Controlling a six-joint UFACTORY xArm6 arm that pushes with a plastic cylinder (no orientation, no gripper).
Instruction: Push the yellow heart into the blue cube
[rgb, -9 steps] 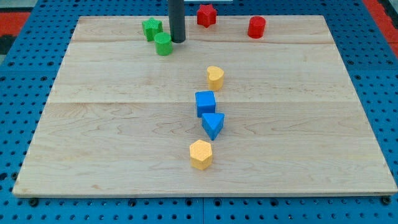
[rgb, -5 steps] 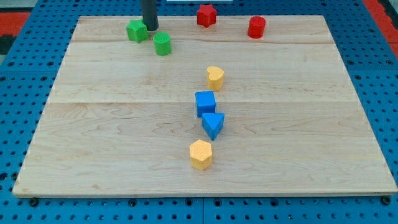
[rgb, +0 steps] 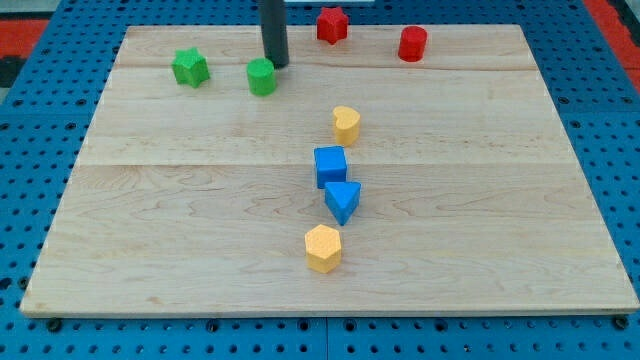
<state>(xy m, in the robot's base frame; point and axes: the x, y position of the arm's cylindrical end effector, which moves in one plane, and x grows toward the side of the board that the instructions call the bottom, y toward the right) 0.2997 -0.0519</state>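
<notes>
My tip (rgb: 275, 64) is sitting near the view's top, just beside the green cylinder (rgb: 262, 77), on its upper right. The green star (rgb: 190, 68) is lying well to their left. The red star (rgb: 332, 24) and red cylinder (rgb: 412, 44) are resting along the top edge. Down the middle, the yellow heart (rgb: 346, 125) is standing near and above the blue cube (rgb: 330, 166), the blue triangle (rgb: 342, 201) is touching the cube from below, and the yellow hexagon (rgb: 323, 248) is sitting lowest on the wooden board (rgb: 500, 220).

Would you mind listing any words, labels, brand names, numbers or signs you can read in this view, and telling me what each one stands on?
None: no readable text shows in this view.
The wooden board is bare wood grain.
The blocks, such as the yellow heart and the blue cube, carry no markings.
My tip and the blue pegboard are unmarked too.
</notes>
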